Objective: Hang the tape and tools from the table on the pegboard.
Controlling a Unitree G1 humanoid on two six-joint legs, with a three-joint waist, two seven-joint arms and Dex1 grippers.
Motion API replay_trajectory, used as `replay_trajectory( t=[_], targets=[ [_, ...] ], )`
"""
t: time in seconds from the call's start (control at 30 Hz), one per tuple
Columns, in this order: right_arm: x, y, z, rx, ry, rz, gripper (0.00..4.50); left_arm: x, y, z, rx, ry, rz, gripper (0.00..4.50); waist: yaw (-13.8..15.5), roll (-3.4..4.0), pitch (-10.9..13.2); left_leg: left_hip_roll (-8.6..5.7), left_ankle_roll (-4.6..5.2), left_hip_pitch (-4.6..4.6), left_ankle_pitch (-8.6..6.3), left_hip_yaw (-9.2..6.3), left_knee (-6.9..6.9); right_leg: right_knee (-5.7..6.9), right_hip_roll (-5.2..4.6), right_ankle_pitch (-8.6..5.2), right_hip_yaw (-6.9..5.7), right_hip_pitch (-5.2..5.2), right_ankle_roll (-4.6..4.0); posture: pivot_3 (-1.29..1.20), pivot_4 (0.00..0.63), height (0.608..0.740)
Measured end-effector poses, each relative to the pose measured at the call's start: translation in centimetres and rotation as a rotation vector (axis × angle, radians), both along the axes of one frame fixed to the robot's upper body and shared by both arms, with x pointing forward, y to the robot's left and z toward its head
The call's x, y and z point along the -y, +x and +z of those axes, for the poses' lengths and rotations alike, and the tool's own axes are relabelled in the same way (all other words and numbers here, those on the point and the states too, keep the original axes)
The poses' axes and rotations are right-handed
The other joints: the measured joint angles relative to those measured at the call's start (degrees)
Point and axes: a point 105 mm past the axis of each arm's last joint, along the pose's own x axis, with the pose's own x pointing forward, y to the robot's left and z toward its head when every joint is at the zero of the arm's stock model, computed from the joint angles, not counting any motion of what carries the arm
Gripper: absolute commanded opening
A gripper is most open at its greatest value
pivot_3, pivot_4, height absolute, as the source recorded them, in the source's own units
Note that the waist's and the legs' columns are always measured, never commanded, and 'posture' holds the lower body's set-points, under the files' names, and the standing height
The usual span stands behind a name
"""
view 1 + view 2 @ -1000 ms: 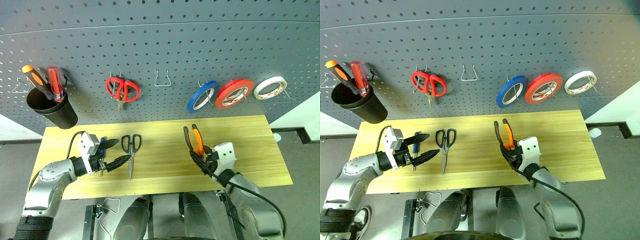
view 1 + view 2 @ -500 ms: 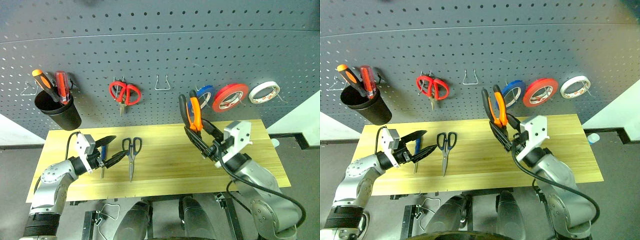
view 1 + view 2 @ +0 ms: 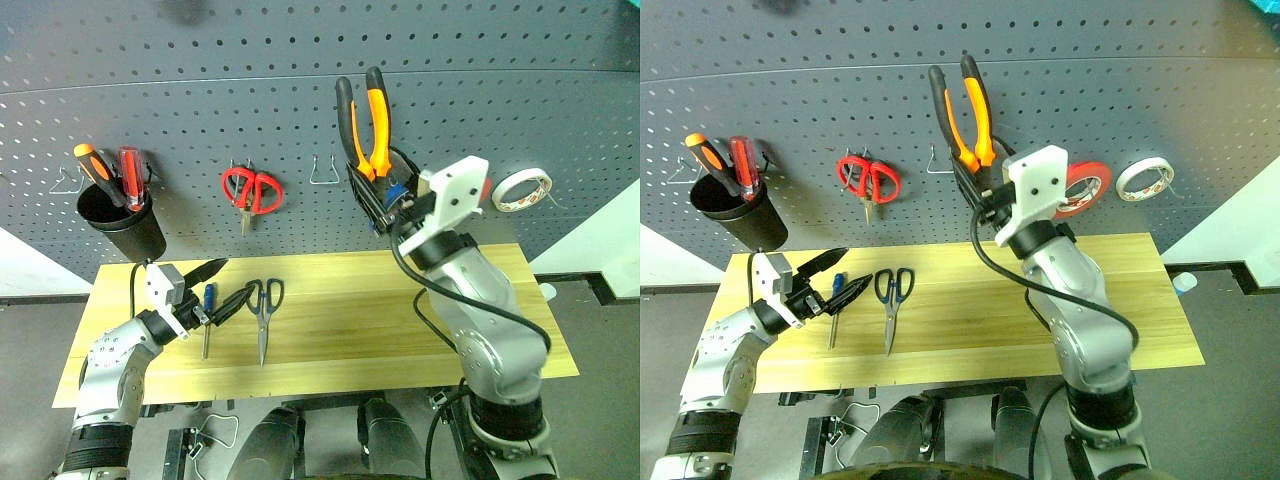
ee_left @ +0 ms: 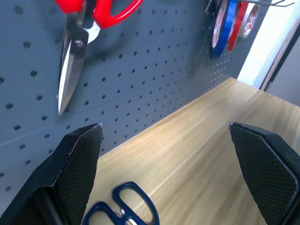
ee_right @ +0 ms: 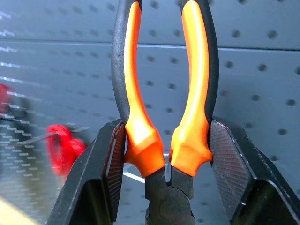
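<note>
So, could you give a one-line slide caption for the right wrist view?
Right gripper holding the pliers by their orange handles, raised in front of the pegboard.

The pliers [image 5: 164,117] have glossy orange-and-black plastic handles, pinched between the right gripper's [image 5: 164,154] matt black fingers [image 5: 229,164] with finely cross-hatched pads. Behind it, the pegboard [image 3: 200,100] looks like matt grey painted metal. Below the left gripper [image 4: 164,136], the table [image 4: 197,154] is pale, smooth wood with a soft sheen.

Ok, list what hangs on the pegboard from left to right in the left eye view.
Black cup with screwdrivers → red scissors → empty wire hook → blue tape and red tape, mostly hidden by the right gripper → white tape.
</note>
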Motion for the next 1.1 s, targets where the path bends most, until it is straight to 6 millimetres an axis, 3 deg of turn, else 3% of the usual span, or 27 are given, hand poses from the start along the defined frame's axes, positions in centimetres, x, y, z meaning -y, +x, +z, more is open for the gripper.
replay_trajectory(
  t=[0.37, 0.93, 1.1],
  targets=[
    [-2.9, 1.6, 0.2, 0.026, 0.014, 0.017, 2.24, 0.2, -1.1, -0.4, 0.03, -0.029, 0.024, 4.5, -0.1, 0.01, 0.0, 0.13, -0.06, 0.0, 0.03, 0.11, 0.1, 0.07, 0.08, 0.13, -0.09, -0.05, -0.12, 0.09, 0.137, 0.739],
    [-5.5, 0.8, 4.1, 0.138, 0.14, 0.075, 2.24, -0.6, -1.9, 0.2, 0.175, -0.147, 0.137, 4.5, 0.0, 0.02, 0.0, 0.3, -0.23, 0.05, 0.13, 0.21, 0.54, 0.48, 0.33, 0.39, -0.08, -0.05, -0.21, 0.09, 0.148, 0.739],
    [-6.5, 1.9, 3.8, 0.141, 0.143, 0.054, 2.24, -0.7, -1.8, 0.1, 0.175, -0.146, 0.147, 4.5, 0.1, 0.02, 0.0, 0.33, -0.32, 0.1, 0.18, 0.22, 0.54, 0.55, 0.4, 0.46, -0.08, -0.05, -0.32, 0.1, 0.151, 0.739]
  ],
)
